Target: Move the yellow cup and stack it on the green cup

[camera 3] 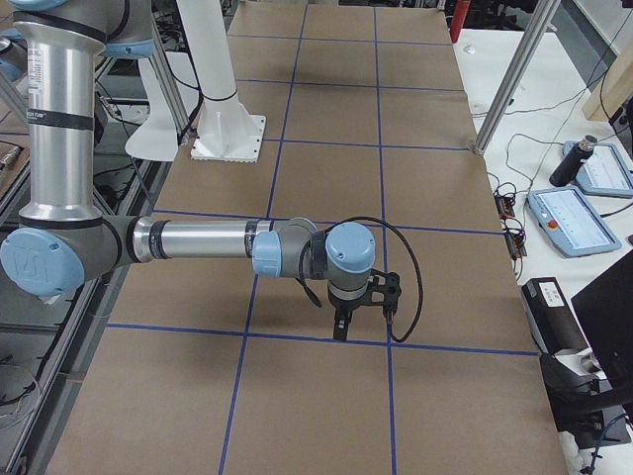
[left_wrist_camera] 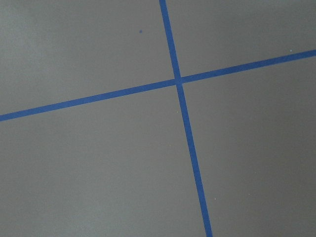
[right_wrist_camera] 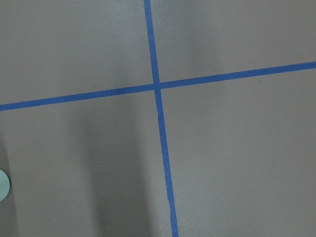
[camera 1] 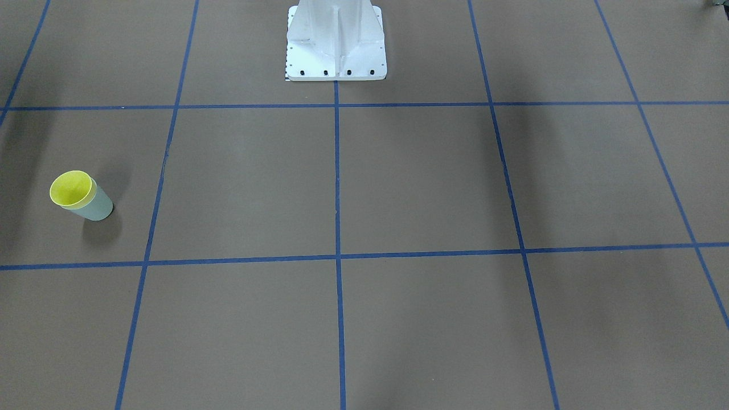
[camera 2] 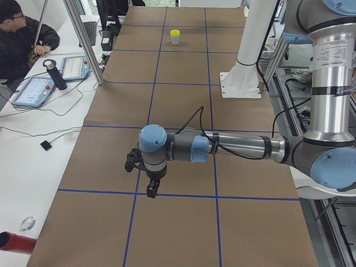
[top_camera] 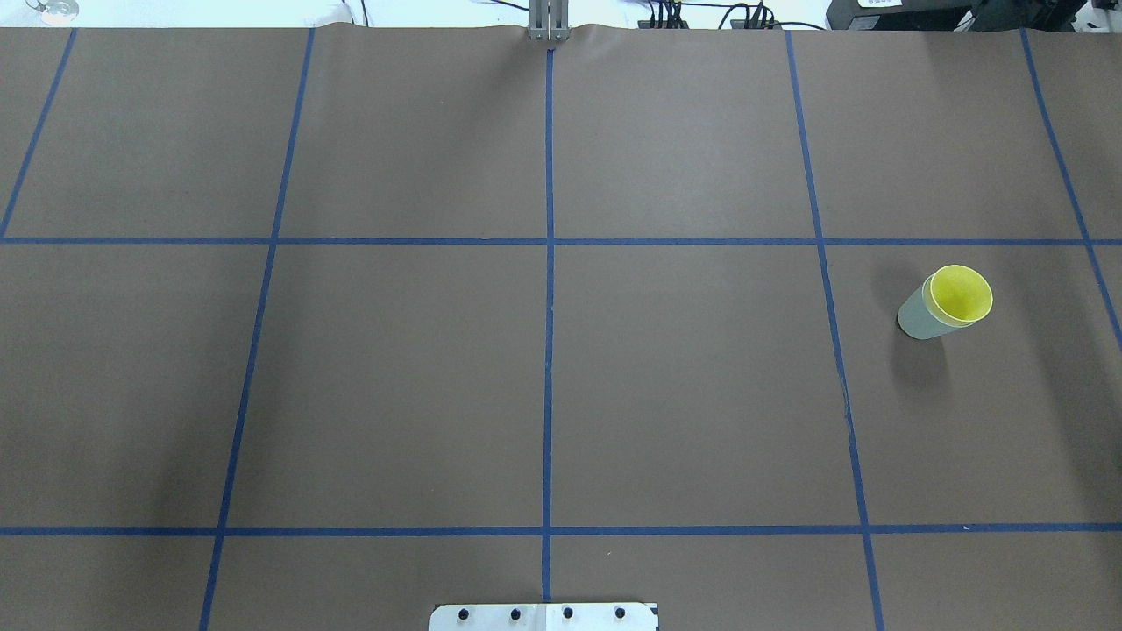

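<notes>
The yellow cup [camera 1: 71,189] sits nested inside the green cup [camera 1: 98,206], upright on the brown table on my right side. The pair also shows in the overhead view, yellow cup [top_camera: 962,294] in green cup [top_camera: 917,319], and far off in the exterior left view [camera 2: 175,33]. My left gripper [camera 2: 151,192] hangs over the table at my left end, far from the cups. My right gripper [camera 3: 339,330] hangs over the table at my right end. Both show only in the side views, and both are open. Neither touches a cup.
Blue tape lines divide the brown table into a grid. The white robot pedestal [camera 1: 336,45] stands at the table's middle edge. An operator [camera 2: 22,39] sits beside the table with tablets [camera 2: 34,92] and a bottle [camera 2: 55,75]. A red object [camera 2: 14,243] lies off the mat.
</notes>
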